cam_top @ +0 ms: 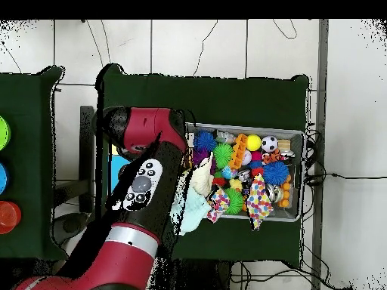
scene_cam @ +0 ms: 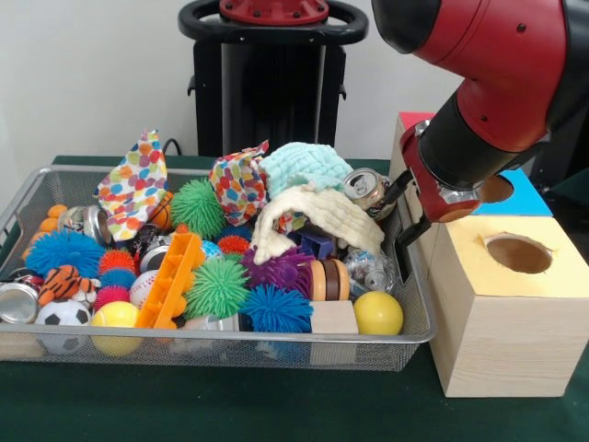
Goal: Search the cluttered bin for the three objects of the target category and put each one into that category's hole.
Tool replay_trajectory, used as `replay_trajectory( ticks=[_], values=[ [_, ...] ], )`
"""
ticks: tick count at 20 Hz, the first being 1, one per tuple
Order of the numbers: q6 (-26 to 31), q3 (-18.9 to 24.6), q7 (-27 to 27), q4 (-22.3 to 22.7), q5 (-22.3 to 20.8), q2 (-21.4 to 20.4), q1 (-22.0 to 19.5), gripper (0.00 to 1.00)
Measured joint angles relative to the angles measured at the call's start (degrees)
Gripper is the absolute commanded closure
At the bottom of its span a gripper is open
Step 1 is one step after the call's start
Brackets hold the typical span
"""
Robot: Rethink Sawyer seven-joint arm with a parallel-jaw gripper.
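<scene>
A: Where is the gripper [scene_cam: 403, 216] now?

B: It hangs at the right end of the wire bin [scene_cam: 221, 348], just at the rim, between the clutter and the wooden box with the yellow top [scene_cam: 502, 313]; a crushed can [scene_cam: 366, 190] lies just beside it.

A: Do the jaws hold something?

B: I cannot tell; the dark fingers are thin against the mesh, and the overhead view hides them under the arm; I see nothing clearly between them.

A: And which category is the target?

B: The pictures do not say it; the bin holds spiky balls such as the green one [scene_cam: 217, 287], smooth balls such as the yellow one [scene_cam: 378, 313], some cans, pieces of cloth such as the cream one [scene_cam: 322, 216], and an orange plastic piece [scene_cam: 170, 276]; so the task's things are, I judge, somewhere among these in the bin; nothing shows in the round hole [scene_cam: 518, 253] of the yellow box.

A: Which step is it, then?

B: I judge it is either a reach for the cans at this end, or a carry toward a hole; the boxes stand on the green worktop [scene_cam: 276, 405] touching the bin's right end.

A: What does the next move call for?

B: If it reaches, a careful descent beside the rim, so the mesh is not struck; if it carries, a short lift over the rim and a centring above the hole.
</scene>
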Motion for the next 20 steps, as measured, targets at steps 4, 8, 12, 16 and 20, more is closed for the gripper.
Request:
replay_trajectory(
  ticks=[4,8,12,16,20],
  values=[
    [-0.01,0.00,0.00,-0.01,0.00,0.32,0.04,0.00],
    [-0.17,0.00,0.00,-0.01,0.00,0.95,0.05,0.00],
    [-1.01,-0.07,0.00,0.00,-0.01,1.84,0.04,0.00],
    [-2.33,-0.13,0.00,0.09,-0.03,1.82,-0.01,0.00],
    [-3.46,-0.19,0.00,0.18,-0.03,1.81,-0.03,0.00]
  ],
)
